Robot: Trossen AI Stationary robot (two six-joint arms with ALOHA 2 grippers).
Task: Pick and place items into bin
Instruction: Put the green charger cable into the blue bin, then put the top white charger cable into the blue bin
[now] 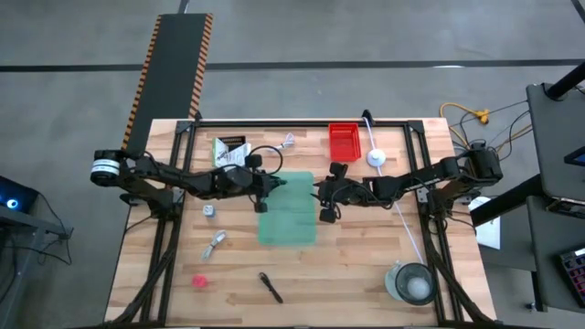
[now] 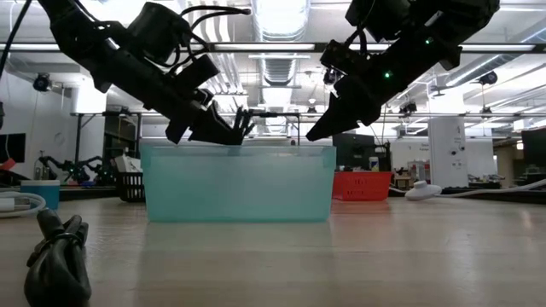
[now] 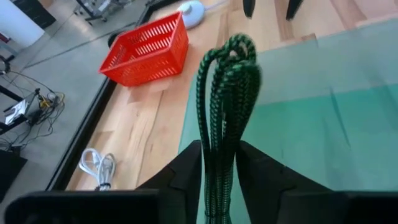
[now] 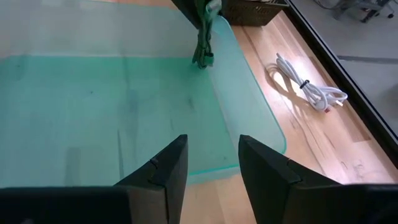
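Wooden planks make up the surface [image 1: 356, 265], seen from above with a translucent green bin [image 1: 287, 209] near its centre. On the far left, a pink blob [image 1: 199, 281] lies near the front edge. Just right of it and further back are small silvery pieces [image 1: 216, 242] and a small pale object [image 1: 209, 211]. Toward the back left, a printed packet [image 1: 230, 150] sits on the wood, with a white coiled cable [image 1: 289, 141] beside it. A bundled black cable lies near the front, below the bin.

The left end effector [image 1: 262, 192] is positioned over the bin's left rim. In its wrist view, a green-and-black braided cable bundle [image 3: 225, 106] is seen standing between the narrowly set fingers [image 3: 186, 174], touching them; whether it is firmly gripped cannot be told. The bundle hangs over the bin's edge.

The right end effector [image 1: 327, 203] is held at the bin's right rim. Its fingers [image 4: 165, 168] are parted with nothing between them, above the bin's bare floor.

Further right, a red basket [image 1: 345, 141] sits at the back, a white rounded object [image 1: 376, 157] beside it with a white cord running forward. A clear round container [image 1: 412, 282] stands at the front right.
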